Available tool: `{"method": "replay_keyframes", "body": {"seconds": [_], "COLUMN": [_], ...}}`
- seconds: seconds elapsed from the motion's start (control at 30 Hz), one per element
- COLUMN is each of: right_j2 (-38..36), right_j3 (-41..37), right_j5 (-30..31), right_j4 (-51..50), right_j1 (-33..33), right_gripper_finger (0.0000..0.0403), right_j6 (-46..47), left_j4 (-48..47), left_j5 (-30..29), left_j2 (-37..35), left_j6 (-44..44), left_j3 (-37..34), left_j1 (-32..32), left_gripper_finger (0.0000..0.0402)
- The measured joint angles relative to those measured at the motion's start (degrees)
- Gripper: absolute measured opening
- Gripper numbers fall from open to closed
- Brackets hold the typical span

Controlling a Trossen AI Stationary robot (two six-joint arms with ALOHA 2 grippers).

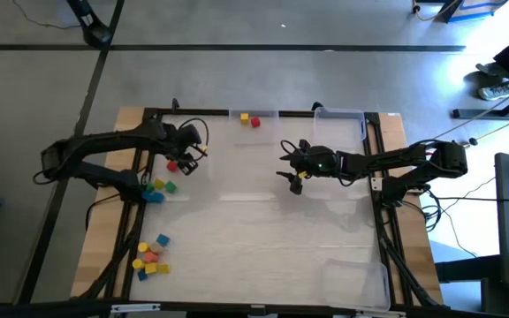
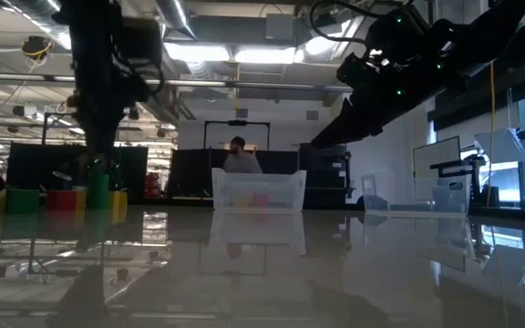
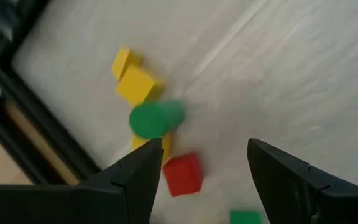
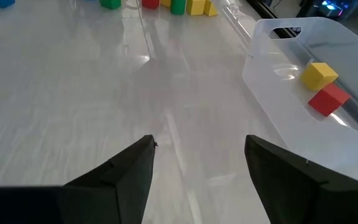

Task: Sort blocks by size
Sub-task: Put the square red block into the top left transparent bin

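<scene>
Partly hidden yellow block [image 3: 164,145], behind left tool [image 3: 201,174]

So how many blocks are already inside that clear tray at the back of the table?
2: a yellow block and a red block, side by side in the clear tray at the table's far edge. I can't see any hidden under them.

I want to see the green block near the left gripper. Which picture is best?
Left wrist view: the green block lies big ahead of the open left gripper. High view hides it under the arm; low and right wrist views show only far-off green bits.
</scene>
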Motion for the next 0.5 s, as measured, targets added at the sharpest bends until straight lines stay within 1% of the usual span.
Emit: {"method": "replay_keyframes", "body": {"seconds": [0.13, 0.27, 0.37, 0.5], "right_j2": [0.0, 0.0, 0.0, 0.0], "right_j3": [0.0, 0.0, 0.0, 0.0], "right_j5": [0.0, 0.0, 0.0, 0.0], "right_j4": [0.9, 1.8, 1.8, 1.6], "right_j1": [0.0, 0.0, 0.0, 0.0], "right_gripper_finger": [0.0250, 0.0250, 0.0250, 0.0250], "right_j6": [0.0, 0.0, 0.0, 0.0], "left_j4": [0.1, -0.8, -3.0, -2.0], "left_j5": [0.0, 1.1, 3.2, 3.2], "left_j2": [1.8, 2.1, 2.1, 2.1], "left_j6": [0.0, 0.2, -1.4, -4.6], "left_j3": [-1.3, -1.3, -1.3, -2.8], "left_j1": [2.4, 3.1, 3.1, 3.0], "left_gripper_finger": [0.0223, 0.0223, 0.0223, 0.0223]}}
